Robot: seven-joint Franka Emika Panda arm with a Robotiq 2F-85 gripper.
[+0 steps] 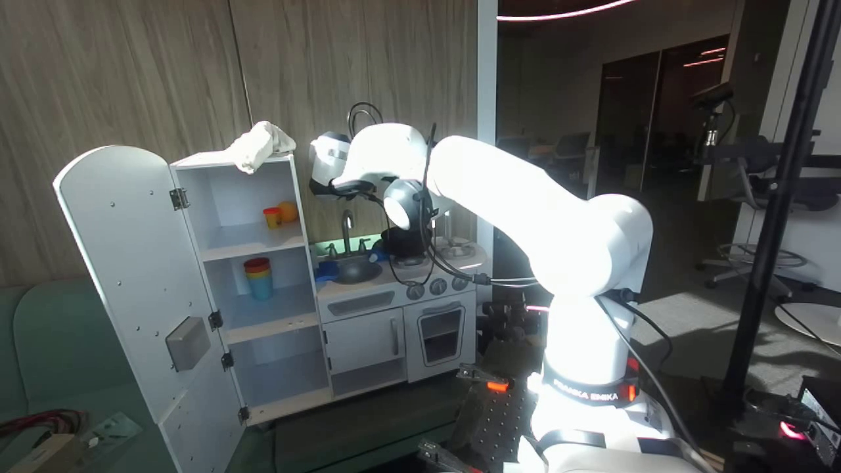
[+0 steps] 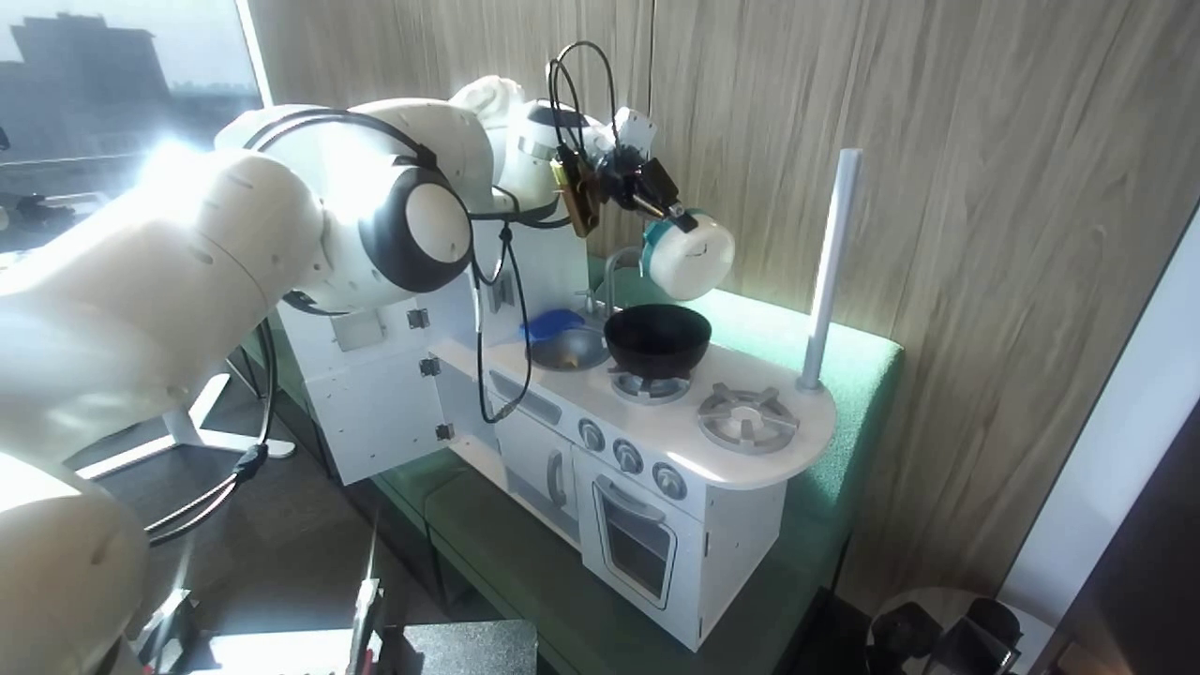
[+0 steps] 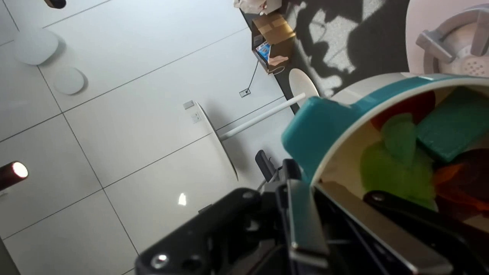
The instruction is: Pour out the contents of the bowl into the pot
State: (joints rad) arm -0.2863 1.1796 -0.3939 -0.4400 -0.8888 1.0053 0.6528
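The bowl is white with a teal rim; it hangs tilted on its side above and slightly behind the pot in an exterior view (image 2: 694, 262). The wrist view shows the bowl's rim (image 3: 336, 131) and green, teal, red and orange pieces (image 3: 397, 168) inside it. My gripper (image 2: 682, 219) is shut on the bowl's edge; in the wrist view its fingers (image 3: 311, 183) pinch the wall beside the teal lip. The black round pot (image 2: 658, 349) sits upright on a stove burner. It also shows in an exterior view (image 1: 402, 243), partly behind cables and arm. The pot's inside is dark.
A sink (image 2: 570, 349) with a blue item (image 2: 551, 323) and a faucet (image 2: 613, 277) stands beside the pot. A bare burner (image 2: 747, 419) and an upright post (image 2: 832, 272) are on its opposite side. A shelf cabinet with an open door (image 1: 131, 263) holds cups (image 1: 260, 279).
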